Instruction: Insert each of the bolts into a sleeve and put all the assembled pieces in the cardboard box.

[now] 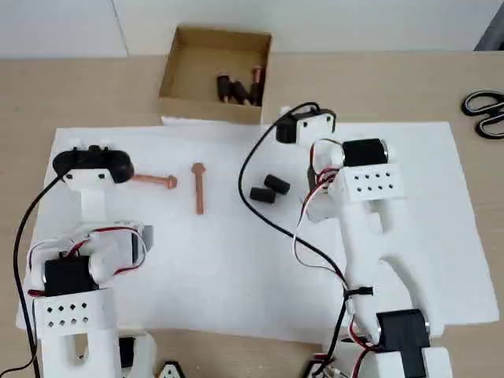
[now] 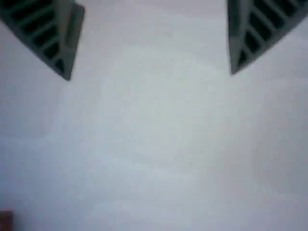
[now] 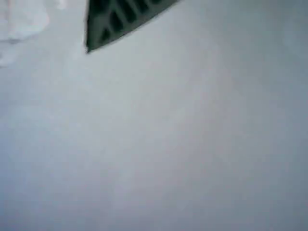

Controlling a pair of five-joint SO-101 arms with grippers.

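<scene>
Two copper bolts lie on the white sheet (image 1: pixel 236 268): one bolt (image 1: pixel 154 181) lies crosswise, the other bolt (image 1: pixel 198 189) points toward the table's front. To their right are two black sleeves (image 1: pixel 276 184) (image 1: pixel 262 194), side by side. The cardboard box (image 1: pixel 183 71) at the back holds several assembled pieces (image 1: pixel 239 88). My left gripper (image 1: pixel 93 162) sits just left of the crosswise bolt; in the left wrist view it (image 2: pixel 148 74) is open over bare sheet. My right gripper (image 1: pixel 305 126) hangs to the right of the sleeves.
Scissors (image 1: pixel 487 113) lie at the table's far right edge. A black cable (image 1: pixel 250 181) loops across the sheet between the bolts and the sleeves. A small dark reddish thing (image 2: pixel 5 219) peeks in at a corner of the left wrist view.
</scene>
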